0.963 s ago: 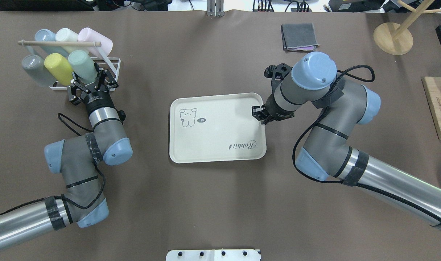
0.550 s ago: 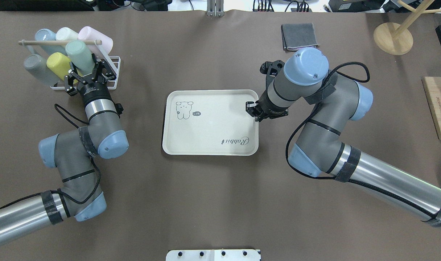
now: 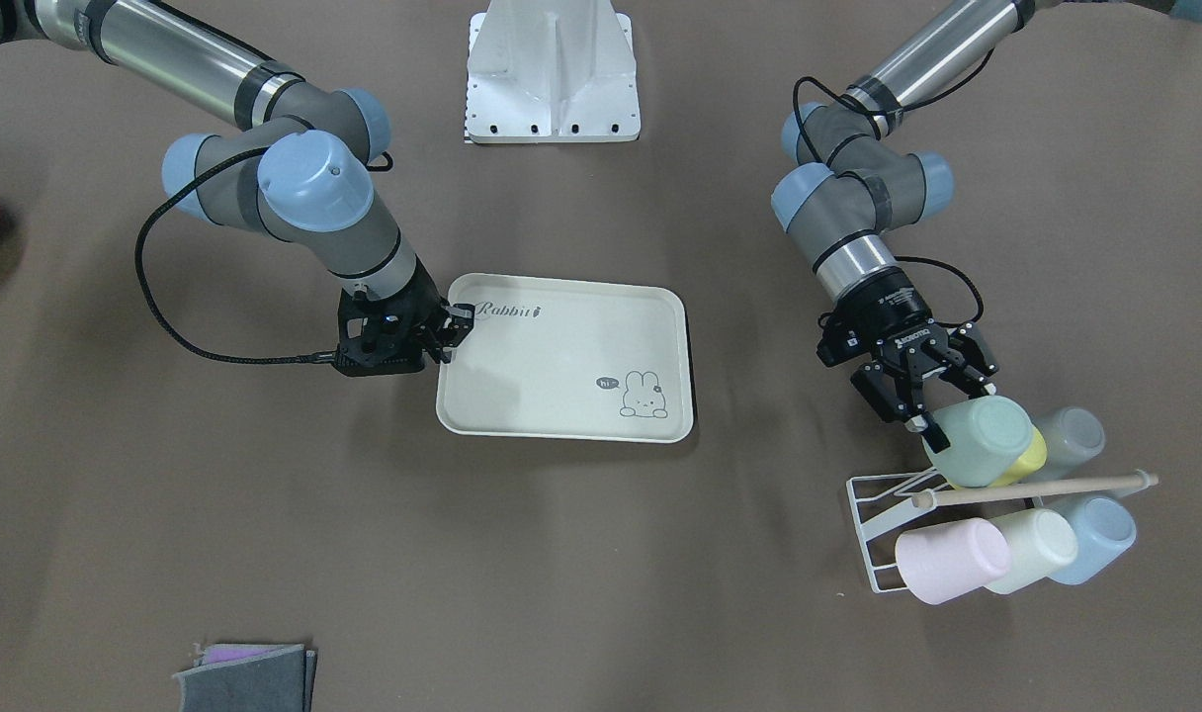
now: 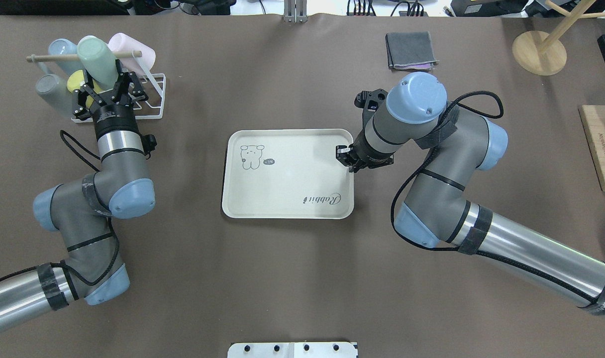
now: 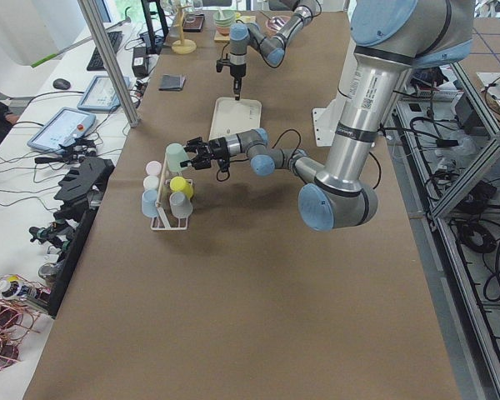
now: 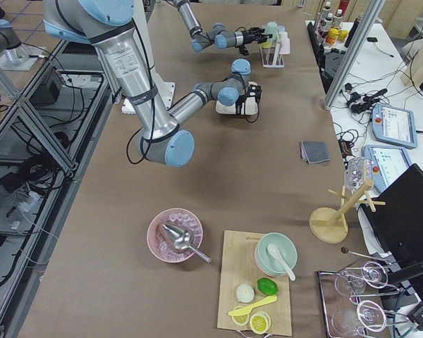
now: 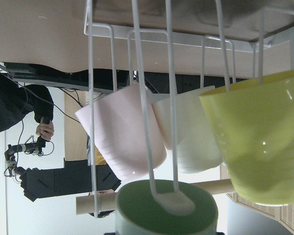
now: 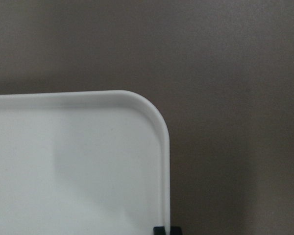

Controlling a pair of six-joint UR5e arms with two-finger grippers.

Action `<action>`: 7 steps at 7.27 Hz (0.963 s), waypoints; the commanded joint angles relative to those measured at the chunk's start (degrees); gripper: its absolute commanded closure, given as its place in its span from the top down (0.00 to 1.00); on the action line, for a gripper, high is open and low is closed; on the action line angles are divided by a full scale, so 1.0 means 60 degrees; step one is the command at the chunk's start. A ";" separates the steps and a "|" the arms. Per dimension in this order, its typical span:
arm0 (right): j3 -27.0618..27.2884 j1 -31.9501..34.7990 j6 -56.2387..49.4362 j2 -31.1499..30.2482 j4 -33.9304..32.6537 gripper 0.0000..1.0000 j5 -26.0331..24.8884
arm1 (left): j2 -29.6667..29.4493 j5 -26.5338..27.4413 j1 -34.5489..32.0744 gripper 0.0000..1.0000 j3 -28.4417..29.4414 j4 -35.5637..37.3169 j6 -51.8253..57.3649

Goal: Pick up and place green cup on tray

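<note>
At the far-left corner of the table [image 4: 292, 278]: green cup in hand, not on the tray yet.
My left gripper [image 4: 103, 75] is clamped on the green cup [image 4: 97, 53] near its mouth. The cup is tilted, base pointing away from me, up above the white wire rack [image 4: 155, 97] and just over the yellow cup [image 4: 76, 82]. The tray [image 4: 287, 213] lies flat at the table's middle, well apart from the cup. My right gripper [image 4: 343, 155] is pinched closed on the tray's right rim, near its far corner.

The brown worktop [image 4: 282, 278] carries the cream tray [image 4: 292, 171] at centre, a white wire rack [image 4: 155, 95], a folded grey cloth [image 4: 411, 49] and a wooden board [image 4: 601, 154].
</note>
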 commanded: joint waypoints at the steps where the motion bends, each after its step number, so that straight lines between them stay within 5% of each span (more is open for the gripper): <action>1: -0.0003 -0.0017 -0.0007 -0.0036 0.0003 0.00 0.0005 | 0.0839 0.0051 0.0022 0.07 -0.1065 -0.0535 0.0061; 3: -0.0003 -0.0032 0.0007 -0.0110 0.0003 0.26 0.0005 | 0.1135 -0.0051 0.0037 0.07 -0.2151 -0.0565 0.0061; 4: -0.0003 -0.0018 0.0051 -0.0110 0.0003 0.48 -0.0010 | 0.1107 -0.0110 0.0037 0.03 -0.2344 -0.1392 0.0061; 6: 0.0012 -0.0018 0.0037 -0.0095 0.0017 0.76 0.0005 | 0.0656 -0.2704 0.0008 0.00 -0.2259 -0.4376 -0.0564; 7: 0.0012 -0.0017 -0.0051 -0.0110 -0.0012 0.79 0.0005 | 0.0304 -0.3602 0.0007 0.00 -0.2243 -0.4374 -0.2570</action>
